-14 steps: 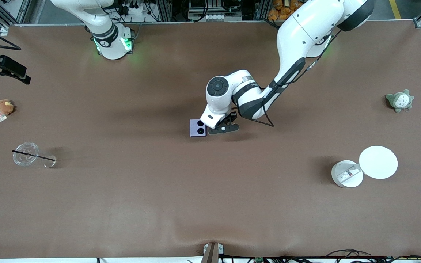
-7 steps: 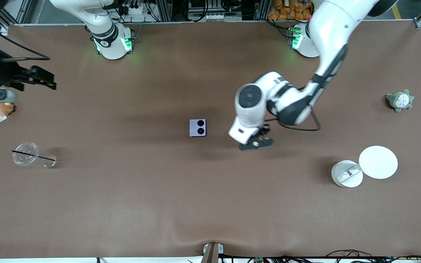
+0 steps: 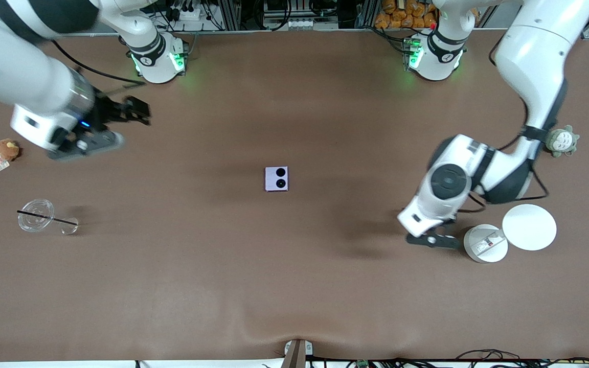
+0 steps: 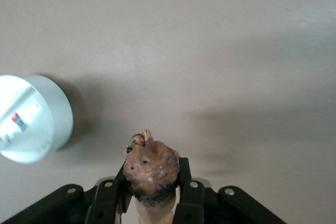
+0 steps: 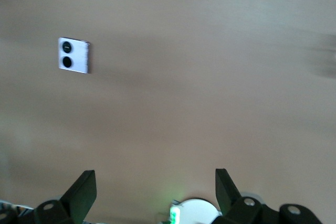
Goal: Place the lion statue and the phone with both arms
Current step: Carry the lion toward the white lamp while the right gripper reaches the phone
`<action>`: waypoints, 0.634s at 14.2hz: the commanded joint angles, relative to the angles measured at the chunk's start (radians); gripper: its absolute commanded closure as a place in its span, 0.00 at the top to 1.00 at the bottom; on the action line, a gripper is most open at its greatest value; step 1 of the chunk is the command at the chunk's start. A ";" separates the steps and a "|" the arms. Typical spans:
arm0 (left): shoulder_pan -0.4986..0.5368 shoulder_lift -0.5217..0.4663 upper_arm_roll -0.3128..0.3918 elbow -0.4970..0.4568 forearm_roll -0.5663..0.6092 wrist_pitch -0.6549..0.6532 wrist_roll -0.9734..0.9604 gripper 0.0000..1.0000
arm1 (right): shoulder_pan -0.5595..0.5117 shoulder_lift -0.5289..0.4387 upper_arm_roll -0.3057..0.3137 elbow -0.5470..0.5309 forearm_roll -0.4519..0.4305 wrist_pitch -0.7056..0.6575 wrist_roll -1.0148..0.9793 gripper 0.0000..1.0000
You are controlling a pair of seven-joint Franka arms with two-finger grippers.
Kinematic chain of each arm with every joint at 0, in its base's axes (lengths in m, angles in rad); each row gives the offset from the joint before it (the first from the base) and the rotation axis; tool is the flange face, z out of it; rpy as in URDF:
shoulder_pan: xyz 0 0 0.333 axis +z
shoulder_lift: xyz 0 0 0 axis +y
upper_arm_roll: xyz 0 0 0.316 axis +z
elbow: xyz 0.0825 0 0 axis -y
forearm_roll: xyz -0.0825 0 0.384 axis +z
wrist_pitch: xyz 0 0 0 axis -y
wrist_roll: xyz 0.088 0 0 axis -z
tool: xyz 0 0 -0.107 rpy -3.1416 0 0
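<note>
The left gripper (image 4: 152,203) is clamped on the lion statue (image 4: 151,167), a reddish-brown figurine pinched between the two black fingers (image 4: 186,195). In the left wrist view the figurine's head sticks out past the fingertips toward the table, so its long axis runs along the fingers and down between them; the rest of its body is hidden by the gripper. In the front view this gripper (image 3: 435,239) hangs over bare table toward the left arm's end, just beside a white round container (image 3: 485,244) with a small label on it, and the statue itself cannot be made out from there. A white flat disc (image 3: 529,227) touches that container on the side toward the left arm's end. A grey-white plush toy (image 3: 560,141) sits farther from the front camera than the disc, partly covered by the left arm.

The phone (image 3: 277,179) lies flat on the brown table (image 3: 294,286) at its middle, well apart from both grippers, its two black camera circles facing up and lined up on the edge toward the left arm's end. It is nearly square, so no long axis shows.

The right gripper (image 5: 155,190) is spread wide and holds nothing. In the front view it (image 3: 130,110) is over the table toward the right arm's end, with a brown plush toy (image 3: 6,150) and a clear cup with a straw (image 3: 36,216) near that end.
</note>
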 commanded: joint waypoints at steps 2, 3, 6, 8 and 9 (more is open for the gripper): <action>0.074 0.055 -0.012 -0.004 0.031 0.118 0.116 0.00 | 0.084 0.105 -0.010 0.015 0.029 0.104 0.037 1.00; 0.093 0.064 -0.012 -0.004 0.031 0.138 0.152 0.00 | 0.114 0.126 -0.010 0.013 0.029 0.135 0.086 1.00; 0.101 0.082 0.012 0.002 0.032 0.149 0.207 0.00 | 0.191 0.201 -0.010 0.013 0.031 0.218 0.246 1.00; 0.101 0.099 0.017 0.004 0.032 0.168 0.212 0.00 | 0.234 0.250 -0.008 0.013 0.034 0.276 0.310 1.00; 0.102 0.105 0.017 0.004 0.035 0.175 0.212 0.00 | 0.255 0.281 -0.008 0.013 0.037 0.307 0.324 1.00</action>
